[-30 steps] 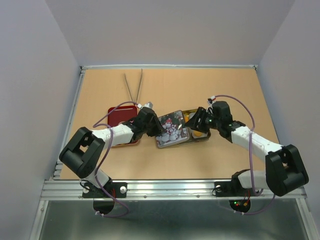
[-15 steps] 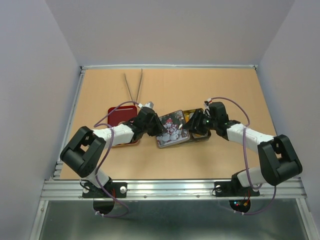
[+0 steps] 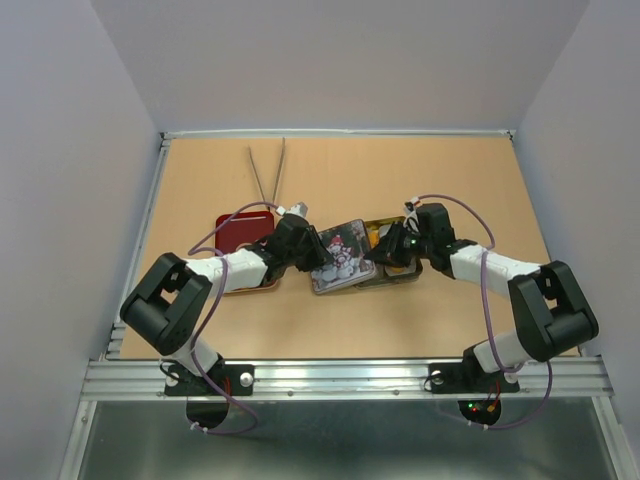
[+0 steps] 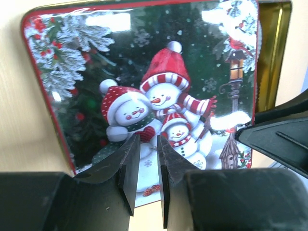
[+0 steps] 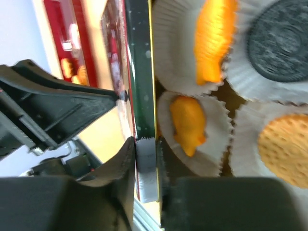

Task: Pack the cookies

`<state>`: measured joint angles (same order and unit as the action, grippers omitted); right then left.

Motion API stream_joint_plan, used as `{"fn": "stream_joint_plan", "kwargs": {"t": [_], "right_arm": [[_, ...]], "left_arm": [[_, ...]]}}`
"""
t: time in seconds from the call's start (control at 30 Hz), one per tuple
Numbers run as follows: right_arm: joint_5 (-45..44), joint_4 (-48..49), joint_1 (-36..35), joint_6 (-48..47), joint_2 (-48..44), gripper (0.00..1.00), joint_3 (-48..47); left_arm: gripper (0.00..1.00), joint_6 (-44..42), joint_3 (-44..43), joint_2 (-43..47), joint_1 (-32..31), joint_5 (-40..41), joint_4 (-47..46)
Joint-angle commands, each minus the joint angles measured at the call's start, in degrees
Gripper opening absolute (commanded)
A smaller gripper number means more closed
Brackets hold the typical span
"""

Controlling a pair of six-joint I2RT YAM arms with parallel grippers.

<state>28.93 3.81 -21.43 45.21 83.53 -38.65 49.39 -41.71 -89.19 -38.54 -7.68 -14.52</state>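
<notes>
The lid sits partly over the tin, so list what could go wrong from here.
1. The right gripper pinches only the thin rim of the lid; it might slip.
2. That rim stands right beside a paper cup holding an orange cookie, and could crush them.
3. The gold edge of the tin shows past one side of the lid, so it may seat skewed.

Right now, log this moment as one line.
left claw: nearly shut over lid | right claw: shut on lid | lid: partly over tin | cookies: visible
</notes>
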Motion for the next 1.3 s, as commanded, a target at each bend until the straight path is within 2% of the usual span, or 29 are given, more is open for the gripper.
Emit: {"fn": "stream_joint_plan", "kwargs": {"t": [0.0, 0.07, 0.1, 0.27, 0.37, 0.53, 0.73, 0.83, 0.93, 1.03, 1.1, 1.27], "right_arm": [[1.7, 4.4, 0.2, 0.8, 1.2, 0.1, -3.1], [2.3, 5.0, 0.2, 1.2, 1.2, 0.01, -3.2], [2.4, 5.1, 0.2, 1.3, 1.1, 0.0, -3.2], [3.0, 5.5, 0.2, 2.1, 0.3, 0.0, -3.6], [3.9, 5.6, 0.2, 2.6, -0.6, 0.01, -5.5], [5.4, 5.4, 0.9, 2.6, -0.9, 0.0, -10.1], [11.1, 5.2, 6.5, 4.6, -2.9, 0.0, -14.0], [11.9, 3.8, 12.5, 4.4, -4.9, 0.01, -15.0], [13.0, 0.9, 21.1, 2.7, -6.4, 0.01, -17.5], [14.1, -3.6, 25.4, -1.0, -6.1, 0.01, -19.5], [13.0, -7.1, 26.1, -2.3, -7.0, 0.0, -20.1], [11.3, -7.4, 26.5, -2.2, -11.0, 0.0, -16.2]], "left_arm": [[0.32, -0.7, 1.3, 1.0, -0.4, -0.6, 0.0], [0.32, -0.7, 1.4, 1.6, -0.4, -0.7, 0.0], [0.32, -0.7, 1.4, 1.8, -0.4, -0.7, 0.2], [0.35, -1.1, 0.2, 4.6, -0.3, -0.8, 2.4], [0.47, -2.0, -2.0, 8.4, 0.0, 0.4, 6.1], [0.52, -1.1, -2.8, 15.6, 0.0, 1.6, 10.1], [0.53, -1.0, -3.2, 24.0, 0.0, 4.2, 14.4], [0.53, -1.9, -2.8, 26.1, 0.0, 5.2, 15.9], [0.53, -3.1, -2.8, 23.2, -0.4, 4.7, 15.2], [0.53, -4.5, -4.4, 17.4, -1.4, 4.7, 14.5], [0.53, -4.8, -6.8, 14.1, -2.4, 4.8, 13.2], [0.51, -6.3, -12.2, 3.8, -3.7, 3.6, 10.6]]}}
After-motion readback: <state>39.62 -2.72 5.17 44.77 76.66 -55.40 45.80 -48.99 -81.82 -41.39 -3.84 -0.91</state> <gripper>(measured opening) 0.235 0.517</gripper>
